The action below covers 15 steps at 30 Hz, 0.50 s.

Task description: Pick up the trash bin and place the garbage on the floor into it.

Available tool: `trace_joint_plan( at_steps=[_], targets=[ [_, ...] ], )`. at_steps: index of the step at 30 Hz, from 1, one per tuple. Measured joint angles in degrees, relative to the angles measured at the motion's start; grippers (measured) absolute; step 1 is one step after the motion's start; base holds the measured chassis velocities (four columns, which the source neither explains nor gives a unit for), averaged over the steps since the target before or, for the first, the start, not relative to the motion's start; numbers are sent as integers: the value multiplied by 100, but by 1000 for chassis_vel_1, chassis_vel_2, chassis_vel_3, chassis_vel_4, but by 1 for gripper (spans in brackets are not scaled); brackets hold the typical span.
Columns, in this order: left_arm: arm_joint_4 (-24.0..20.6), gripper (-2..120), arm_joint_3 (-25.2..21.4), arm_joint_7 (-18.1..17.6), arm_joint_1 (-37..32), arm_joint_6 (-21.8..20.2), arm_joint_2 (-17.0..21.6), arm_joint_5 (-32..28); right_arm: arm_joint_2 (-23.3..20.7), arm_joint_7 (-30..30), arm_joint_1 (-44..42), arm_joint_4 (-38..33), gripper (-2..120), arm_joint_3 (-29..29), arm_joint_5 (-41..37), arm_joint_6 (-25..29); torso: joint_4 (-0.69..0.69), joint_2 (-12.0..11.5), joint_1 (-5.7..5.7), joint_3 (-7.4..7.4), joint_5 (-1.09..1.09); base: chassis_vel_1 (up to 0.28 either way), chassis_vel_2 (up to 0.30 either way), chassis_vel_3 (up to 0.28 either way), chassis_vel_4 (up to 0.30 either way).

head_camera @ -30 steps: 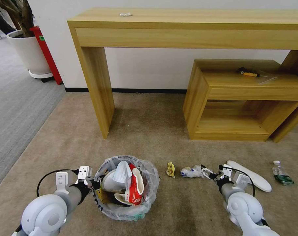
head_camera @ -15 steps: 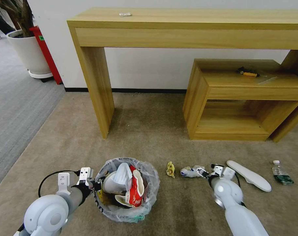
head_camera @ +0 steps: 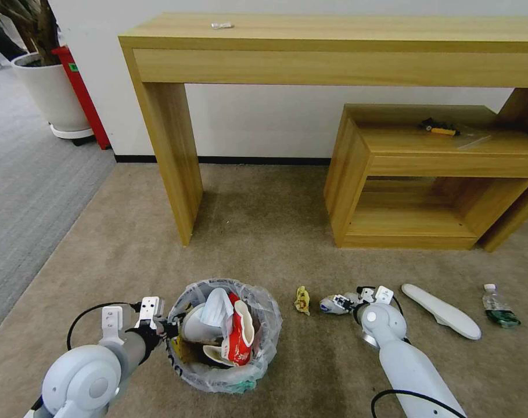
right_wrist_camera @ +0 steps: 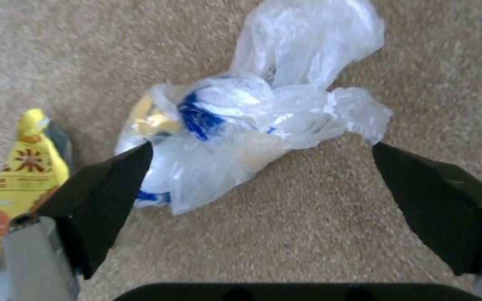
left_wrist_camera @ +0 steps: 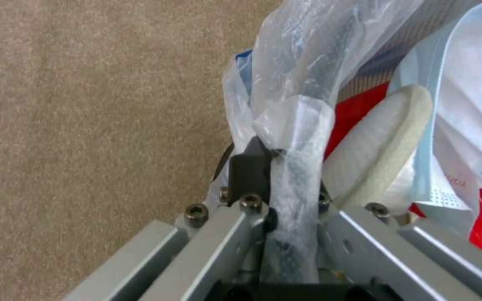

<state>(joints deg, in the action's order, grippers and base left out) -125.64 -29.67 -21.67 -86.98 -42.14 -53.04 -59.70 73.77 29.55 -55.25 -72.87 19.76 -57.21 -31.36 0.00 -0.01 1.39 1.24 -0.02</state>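
Rightward hand (right_wrist_camera: 260, 184) has advanced, spread wide around the blue-white packet (right_wrist_camera: 235, 125); left hand (left_wrist_camera: 277, 175) clamps the trash bin (left_wrist_camera: 302, 83) rim.

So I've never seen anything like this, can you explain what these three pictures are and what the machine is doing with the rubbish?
It's a two-armed robot. One picture looks down from its head; the other two come from cameras on its wrists. The left gripper is clamped on the rim of the small round bag-lined trash bin, already full of litter. The right gripper is open around a crumpled clear blue-and-white plastic packet on the beige carpet floor. A yellow wrapper, a white insole and a clear bottle lie nearby.
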Motion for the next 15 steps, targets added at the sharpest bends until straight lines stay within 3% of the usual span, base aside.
trace_joint_plan(
  at_steps=[7,15],
  targets=[
    [35,0,1,-2,8,0,-8,10,-13,-171,55,163,77,-62,135,90,0,0,0,0,-1,0,0,0,0],
    [64,0,-13,25,31,0,14,5,34,-374,101,358,43,-144,516,222,0,0,0,0,0,0,0,0,0]
  ],
)
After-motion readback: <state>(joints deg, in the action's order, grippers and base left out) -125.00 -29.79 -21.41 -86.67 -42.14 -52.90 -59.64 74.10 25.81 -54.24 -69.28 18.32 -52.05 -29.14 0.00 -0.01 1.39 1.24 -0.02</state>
